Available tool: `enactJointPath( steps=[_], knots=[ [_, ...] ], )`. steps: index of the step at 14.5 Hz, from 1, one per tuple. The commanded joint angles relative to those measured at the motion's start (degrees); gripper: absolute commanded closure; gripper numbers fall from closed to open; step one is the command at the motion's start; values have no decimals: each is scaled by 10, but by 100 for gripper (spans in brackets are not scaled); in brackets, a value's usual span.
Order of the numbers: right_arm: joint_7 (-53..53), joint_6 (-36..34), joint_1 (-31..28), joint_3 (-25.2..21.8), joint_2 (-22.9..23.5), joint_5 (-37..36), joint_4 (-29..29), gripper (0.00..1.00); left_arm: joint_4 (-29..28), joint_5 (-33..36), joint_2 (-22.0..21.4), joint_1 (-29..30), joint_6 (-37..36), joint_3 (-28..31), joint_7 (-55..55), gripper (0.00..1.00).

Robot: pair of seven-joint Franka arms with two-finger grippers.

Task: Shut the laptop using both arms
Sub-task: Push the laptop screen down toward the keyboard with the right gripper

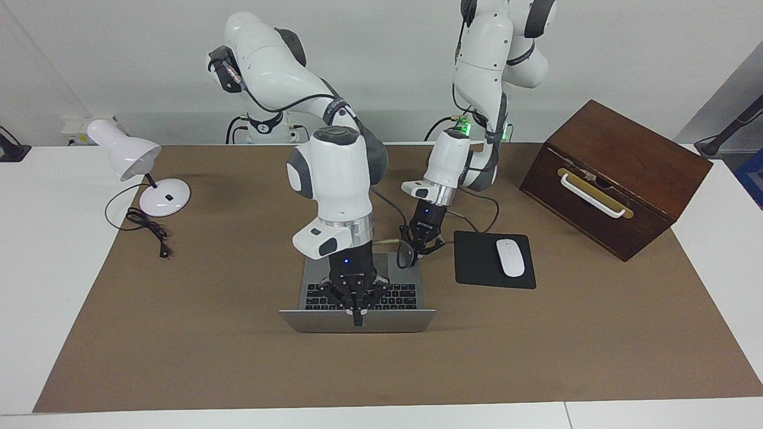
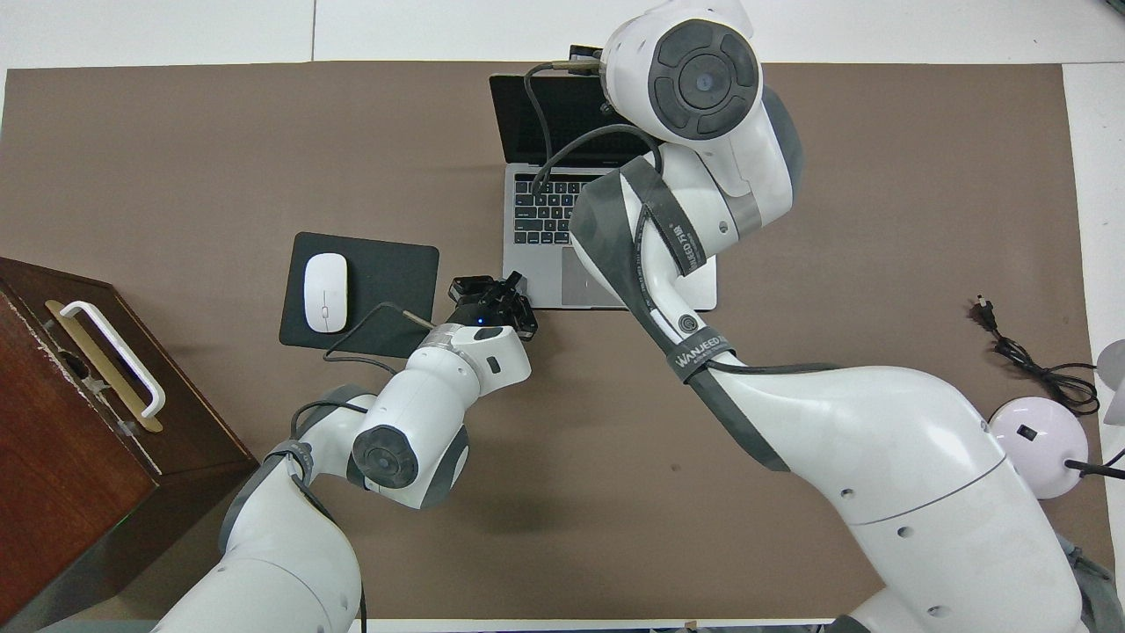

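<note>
We see the right gripper [image 1: 357,319], fingers pinched together, apparently touching the open slim silver-grey metal laptop's [image 1: 393,320] lid at frame centre, while the left gripper [image 1: 421,250], likewise closed, sits at its corner.

A white table [image 1: 42,286] carries a large brown mat [image 1: 238,357] that covers most of its top. A plain pale wall [image 1: 369,65] rises along the robots' end of the table, lit evenly, with soft shadows on the mat. A white desk lamp [image 1: 134,164] stands at the right arm's end, its black cord [image 1: 146,229] coiled beside it. A dark wooden box [image 1: 620,179] with a white handle [image 1: 593,196] sits at the left arm's end.
</note>
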Motion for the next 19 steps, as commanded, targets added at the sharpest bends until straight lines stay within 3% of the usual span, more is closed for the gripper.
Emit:
enactJointPath(
  steps=[1,19],
  knots=[
    [9,-22,-12,29,9,-6,18,100,-4,-10,29,0,3,5,15,100],
    [-5,-160,-44,41,-16,219,12,100,-5,-10,29,0,3,5,15,100]
  ],
)
